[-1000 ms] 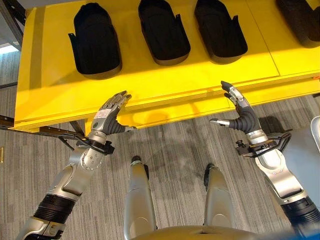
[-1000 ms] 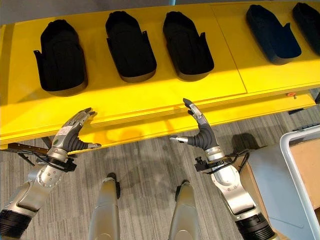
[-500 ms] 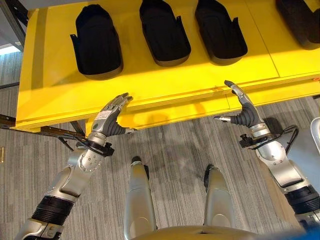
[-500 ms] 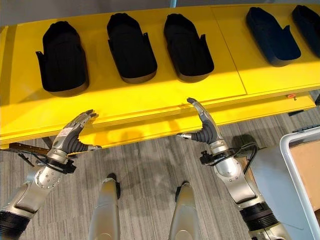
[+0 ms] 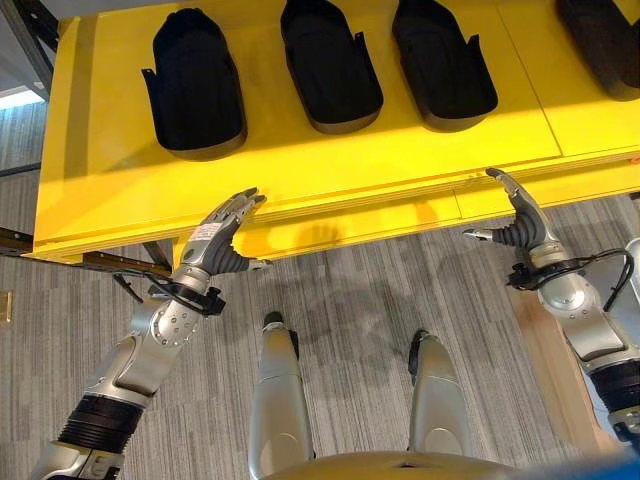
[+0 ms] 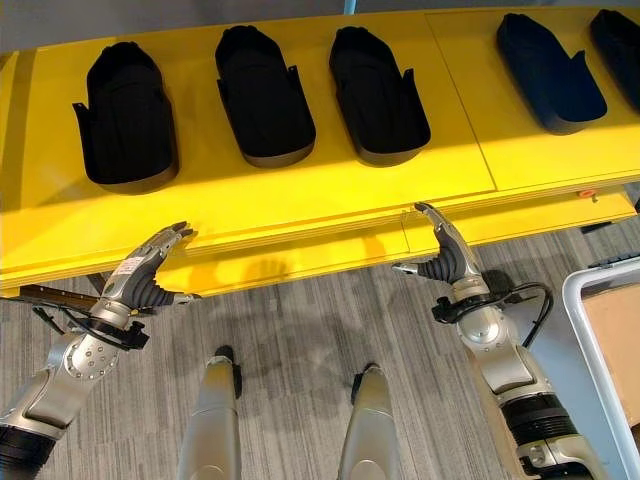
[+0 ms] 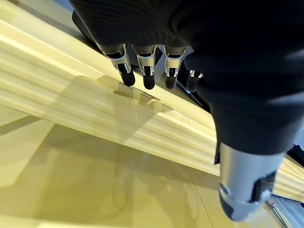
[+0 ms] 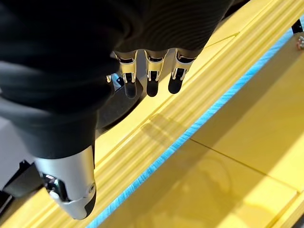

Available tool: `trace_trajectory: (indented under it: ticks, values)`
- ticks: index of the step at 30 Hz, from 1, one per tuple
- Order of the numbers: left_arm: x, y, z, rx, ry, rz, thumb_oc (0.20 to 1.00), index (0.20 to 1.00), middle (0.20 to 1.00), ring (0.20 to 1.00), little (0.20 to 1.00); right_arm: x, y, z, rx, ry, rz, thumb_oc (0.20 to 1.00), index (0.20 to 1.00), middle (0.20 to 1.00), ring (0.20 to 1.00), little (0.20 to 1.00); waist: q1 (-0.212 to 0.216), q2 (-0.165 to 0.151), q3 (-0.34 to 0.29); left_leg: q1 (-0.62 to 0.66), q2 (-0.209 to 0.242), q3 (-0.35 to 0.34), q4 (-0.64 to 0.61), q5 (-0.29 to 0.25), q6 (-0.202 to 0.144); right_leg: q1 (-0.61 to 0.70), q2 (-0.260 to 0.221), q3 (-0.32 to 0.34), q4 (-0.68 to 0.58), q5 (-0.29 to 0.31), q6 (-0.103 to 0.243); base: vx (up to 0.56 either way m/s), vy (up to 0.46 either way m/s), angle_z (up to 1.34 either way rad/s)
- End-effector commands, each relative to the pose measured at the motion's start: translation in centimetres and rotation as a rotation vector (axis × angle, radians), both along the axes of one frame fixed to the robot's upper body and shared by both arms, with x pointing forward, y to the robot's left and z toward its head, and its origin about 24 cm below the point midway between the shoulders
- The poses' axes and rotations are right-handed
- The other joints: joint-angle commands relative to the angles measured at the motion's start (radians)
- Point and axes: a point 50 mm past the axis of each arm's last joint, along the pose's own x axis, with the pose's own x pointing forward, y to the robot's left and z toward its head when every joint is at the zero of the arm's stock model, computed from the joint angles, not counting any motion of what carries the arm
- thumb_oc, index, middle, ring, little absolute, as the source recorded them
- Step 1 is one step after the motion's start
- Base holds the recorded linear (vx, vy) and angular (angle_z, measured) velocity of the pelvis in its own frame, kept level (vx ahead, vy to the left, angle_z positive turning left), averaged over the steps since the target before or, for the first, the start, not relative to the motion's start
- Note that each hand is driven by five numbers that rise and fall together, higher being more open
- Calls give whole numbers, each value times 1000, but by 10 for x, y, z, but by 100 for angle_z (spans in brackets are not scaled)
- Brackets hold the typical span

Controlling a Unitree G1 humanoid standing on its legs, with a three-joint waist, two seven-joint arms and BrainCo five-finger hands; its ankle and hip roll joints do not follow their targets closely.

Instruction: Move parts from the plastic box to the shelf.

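A big yellow shelf runs across the top of the robot's view. Black parts sit on it in a row. From the robot's left there is a first black part, a second black part and a third black part. They lie side by side with gaps between them. Further to the right, past a seam in the shelf, there are a fourth black part and a fifth black part. No writing can be read on the parts or the shelf.

A grey striped floor lies below the shelf. At the right edge is the white rim of a box.

The left hand is held up near the front edge of the shelf. Its fingers are straight and it holds nothing. A small label on its back is too small to read.

The right hand is also held up near the front edge. Its fingers are straight, its thumb sticks out to the side, and it holds nothing.
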Motion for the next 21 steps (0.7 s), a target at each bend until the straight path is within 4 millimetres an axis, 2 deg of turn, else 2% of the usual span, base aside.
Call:
trace_trajectory:
  ticks: [1,7,11,21]
  values:
    - [-21,-13,-29,3,177,-97,1000,1000,1000,1000,1000,3,-1,19,-93,-71,11,1000,1000,1000,1000,1000,16,-11,-58,-28,11,-4,-7,70,29,-53,28,22,14,128,-71,0,0,0]
    - [-20,-12,-31,-30,192,-87,1000,1000,1000,1000,1000,18,-2,16,-158,-28,-7,1000,1000,1000,1000,1000,26,-9,-55,-30,7,-5,-5,71,31,-54,28,23,19,127,-72,0,0,0]
    - [-18,-15,-31,-26,191,-96,1000,1000,1000,1000,1000,29,10,15,-192,-6,21,1000,1000,1000,1000,1000,35,-8,-50,-24,3,-3,-12,72,32,-45,26,21,15,128,-72,0,0,0]
    - [-18,-15,-30,-33,190,-94,1000,1000,1000,1000,1000,41,16,17,-221,6,17,1000,1000,1000,1000,1000,46,-6,-43,-28,-4,-5,-2,70,34,-45,24,21,22,123,-73,0,0,0]
